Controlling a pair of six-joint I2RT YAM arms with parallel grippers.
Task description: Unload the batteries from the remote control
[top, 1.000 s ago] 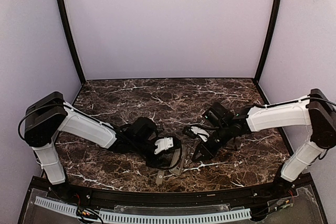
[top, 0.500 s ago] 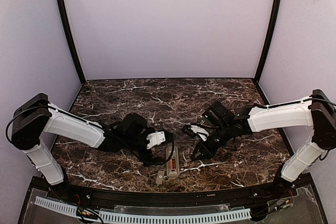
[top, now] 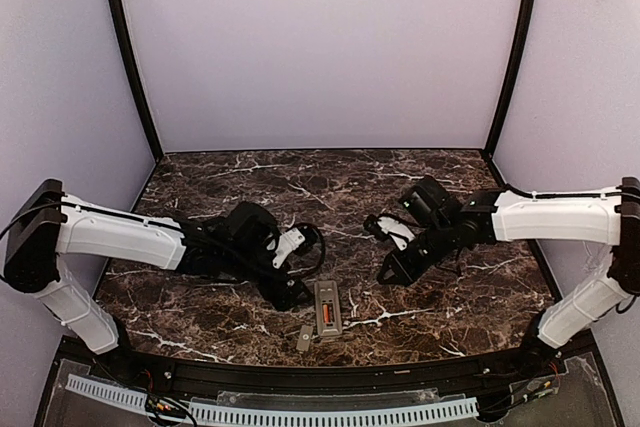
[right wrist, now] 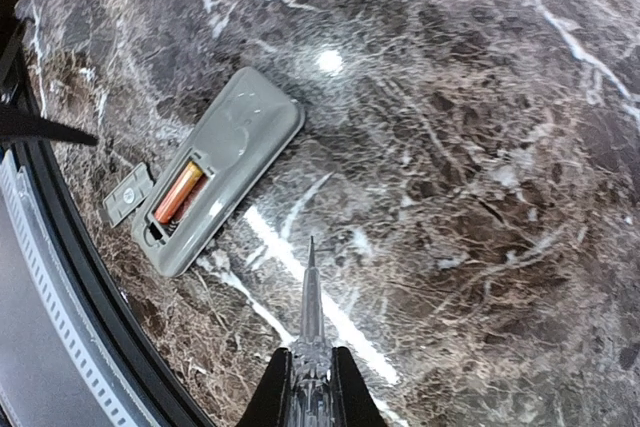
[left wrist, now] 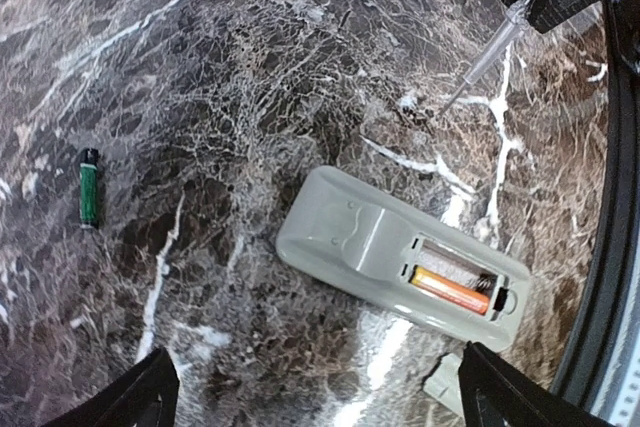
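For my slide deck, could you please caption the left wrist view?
Remote control lies face down, compartment open: one orange battery inside, a green battery loose nearby, left gripper open above.

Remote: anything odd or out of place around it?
The remote lies face down, compartment open: one orange battery inside, the other slot empty. Its grey cover lies loose beside it, and a green battery lies well apart on the table.

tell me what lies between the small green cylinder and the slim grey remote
The left wrist view shows only bare dark marble tabletop between the small green cylinder and the slim grey remote.
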